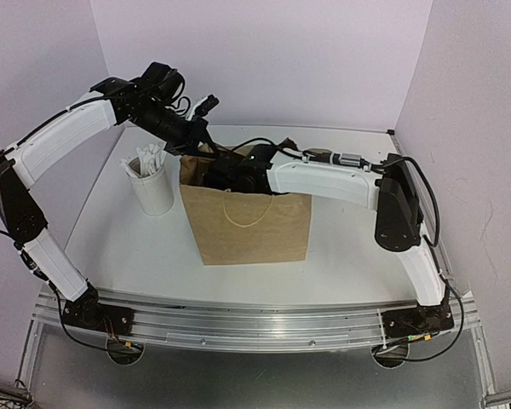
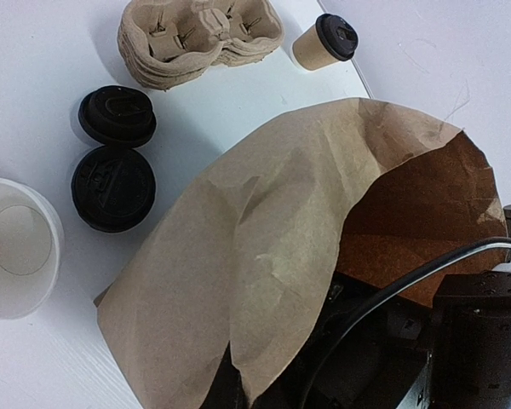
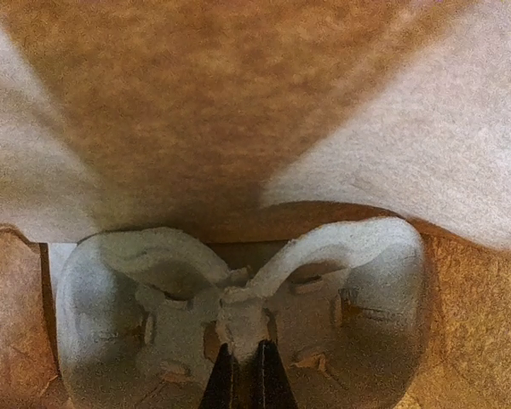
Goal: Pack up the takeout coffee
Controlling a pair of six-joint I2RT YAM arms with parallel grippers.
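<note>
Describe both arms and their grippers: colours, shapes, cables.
Both arms have white, rounded shell links with black joints and black bases. A thin black cable runs along the left arm; on the right arm a black cable loops past the elbow. The right gripper shows two thin, dark, tapered fingers.

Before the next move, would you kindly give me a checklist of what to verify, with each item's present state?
1. Paper bag upright with its mouth open: ok.
2. Cup carrier down inside the bag: ok.
3. Right pincer clear of the carrier: not ok; its tips look closed on the centre ridge.
4. Black lid seated on the takeout coffee: ok.
5. Coffee inside the bag: not ok; it stands outside on the table.
6. Left pincer open and free for the cup: cannot tell.
</note>
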